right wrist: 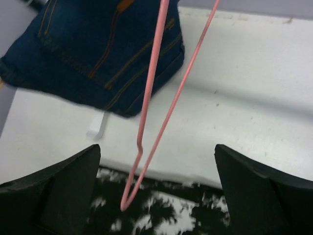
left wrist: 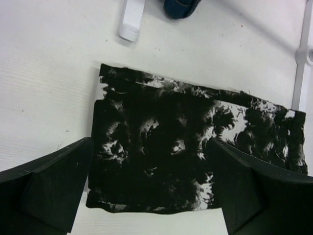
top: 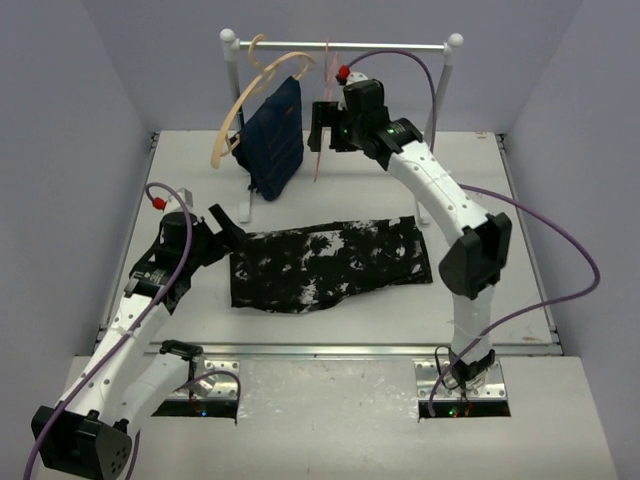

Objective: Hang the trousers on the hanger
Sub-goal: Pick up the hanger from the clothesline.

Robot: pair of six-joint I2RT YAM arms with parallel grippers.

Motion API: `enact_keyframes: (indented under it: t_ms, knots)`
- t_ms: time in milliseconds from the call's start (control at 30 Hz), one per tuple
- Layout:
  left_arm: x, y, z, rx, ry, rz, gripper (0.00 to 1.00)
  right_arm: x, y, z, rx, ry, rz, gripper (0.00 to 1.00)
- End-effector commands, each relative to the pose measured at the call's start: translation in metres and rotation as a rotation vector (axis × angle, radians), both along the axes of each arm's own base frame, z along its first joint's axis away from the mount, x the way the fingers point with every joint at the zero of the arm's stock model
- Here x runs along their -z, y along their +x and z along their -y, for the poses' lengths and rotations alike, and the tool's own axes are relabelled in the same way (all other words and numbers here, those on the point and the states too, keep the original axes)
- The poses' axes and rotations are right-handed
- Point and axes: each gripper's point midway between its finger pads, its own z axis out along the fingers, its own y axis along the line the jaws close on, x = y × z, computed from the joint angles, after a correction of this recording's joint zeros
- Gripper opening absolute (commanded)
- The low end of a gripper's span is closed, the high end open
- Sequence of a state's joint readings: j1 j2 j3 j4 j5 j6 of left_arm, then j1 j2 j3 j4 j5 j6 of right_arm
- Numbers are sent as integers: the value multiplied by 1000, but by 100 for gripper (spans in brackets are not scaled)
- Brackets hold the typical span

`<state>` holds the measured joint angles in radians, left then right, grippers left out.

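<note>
The black, white-speckled trousers (top: 325,262) lie folded flat on the table's middle; they also show in the left wrist view (left wrist: 186,152) and at the bottom of the right wrist view (right wrist: 166,215). The thin pink wire hanger (top: 323,110) hangs edge-on from the white rack rail; in the right wrist view the hanger (right wrist: 151,122) dangles between my open fingers. My right gripper (top: 322,128) is open, up at the rack beside the hanger, not touching it. My left gripper (top: 228,226) is open and empty, well above the trousers' left end.
A white clothes rack (top: 340,47) stands at the back. A navy blue garment (top: 272,140) hangs from a tan wooden hanger (top: 240,105) on its left part; it also shows in the right wrist view (right wrist: 98,54). The rack's white foot (left wrist: 131,22) lies beyond the trousers.
</note>
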<state>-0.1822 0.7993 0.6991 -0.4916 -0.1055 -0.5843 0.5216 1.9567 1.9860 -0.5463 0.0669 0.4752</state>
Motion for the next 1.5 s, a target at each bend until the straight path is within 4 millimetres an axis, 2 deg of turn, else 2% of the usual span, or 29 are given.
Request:
enact_keyframes:
  t_ms: [0, 33, 133, 267, 333, 400, 533, 633, 733, 767, 800, 833, 1000, 1233, 1333, 1367, 1400, 1433, 1467]
  knots:
    - [-10, -6, 10, 80, -13, 46, 100, 0, 26, -13, 116, -153, 59, 99]
    - [-10, -6, 10, 83, -14, 48, 100, 3, 30, -13, 141, -174, 62, 99]
    - [-13, -7, 12, 94, -12, 48, 100, 30, 33, 3, 239, -260, 34, 92]
    - [-12, -6, 14, 109, -19, 54, 100, 46, 27, 9, 237, -283, 19, 67]
    - [-11, -5, 15, 111, -17, 50, 100, 40, 23, 9, 240, -264, 23, 56]
    - [-9, -5, 15, 113, -17, 46, 100, 30, 19, 11, 248, -240, 41, 53]
    - [-8, -5, 15, 114, -16, 47, 100, 12, 15, 16, 257, -215, 88, 40]
    - [-10, -5, 16, 121, -22, 54, 100, 6, 16, 17, 251, -218, 105, 31]
    - [-10, -6, 20, 137, -32, 54, 100, 3, 17, 15, 238, -213, 112, 26]
    - [-9, -7, 20, 139, -33, 53, 100, 3, 17, 14, 233, -212, 114, 19]
    - [-9, -7, 20, 141, -34, 52, 100, 2, 18, 14, 229, -214, 118, 5]
    - [-10, -7, 21, 143, -34, 53, 100, 2, 18, 15, 229, -216, 119, 0]
    - [-9, -7, 21, 147, -36, 53, 100, 9, 19, 23, 229, -220, 100, 0]
    - [-6, -7, 23, 153, -40, 40, 100, 5, 11, 29, 148, -250, 119, 0]
    - [-5, -7, 24, 155, -43, 36, 100, 15, 9, 28, 88, -238, 80, 0]
    - [-5, -7, 24, 157, -45, 36, 100, 24, 9, 30, 64, -234, 47, 1]
    - [-5, -7, 24, 157, -44, 35, 100, 31, 9, 31, 55, -236, 24, 4]
    - [-5, -7, 24, 157, -43, 36, 100, 38, 9, 34, 54, -243, -1, 12]
    - [-5, -7, 24, 157, -43, 37, 100, 48, 8, 39, 61, -261, -34, 29]
